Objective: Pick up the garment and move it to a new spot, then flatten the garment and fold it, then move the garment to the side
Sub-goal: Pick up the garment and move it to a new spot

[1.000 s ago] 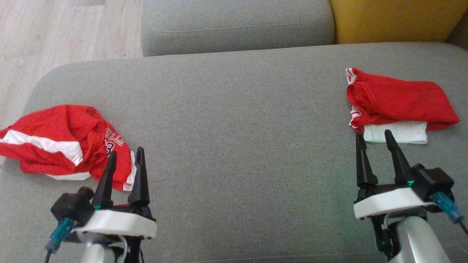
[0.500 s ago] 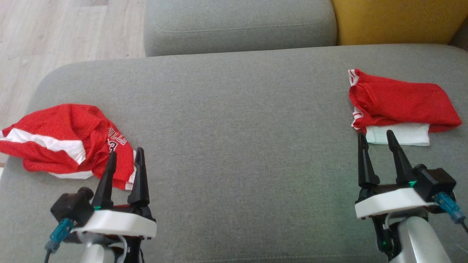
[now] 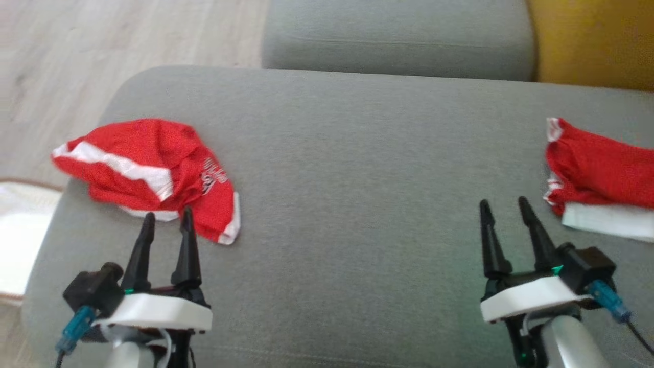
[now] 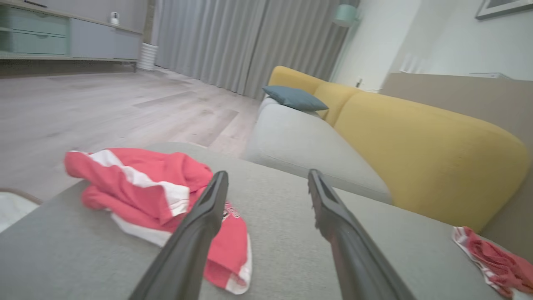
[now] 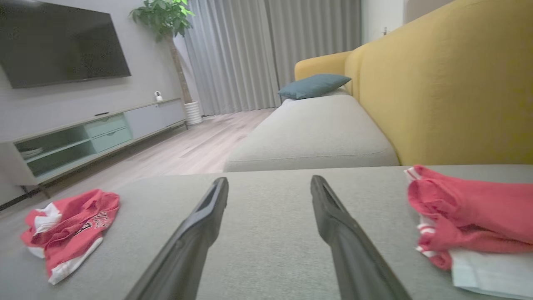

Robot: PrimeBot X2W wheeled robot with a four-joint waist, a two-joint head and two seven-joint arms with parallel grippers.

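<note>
A crumpled red garment (image 3: pixel 153 174) with white stripes and lettering lies on the left part of the grey seat (image 3: pixel 357 179). It also appears in the left wrist view (image 4: pixel 158 196) and far left in the right wrist view (image 5: pixel 70 225). My left gripper (image 3: pixel 167 214) stands open just in front of the garment's near edge, with nothing between its fingers (image 4: pixel 267 175). My right gripper (image 3: pixel 503 202) is open and empty (image 5: pixel 270 179) over bare seat at the right.
A folded red and white stack (image 3: pixel 598 168) lies at the seat's right edge, just right of my right gripper. A second grey cushion (image 3: pixel 398 36) and a yellow backrest (image 3: pixel 592 41) lie behind. Wood floor (image 3: pixel 102 46) and a white basket (image 3: pixel 15 240) lie off the left edge.
The whole head picture has shifted right, so the camera has turned left. Both garments lie as before and both grippers stay open.
</note>
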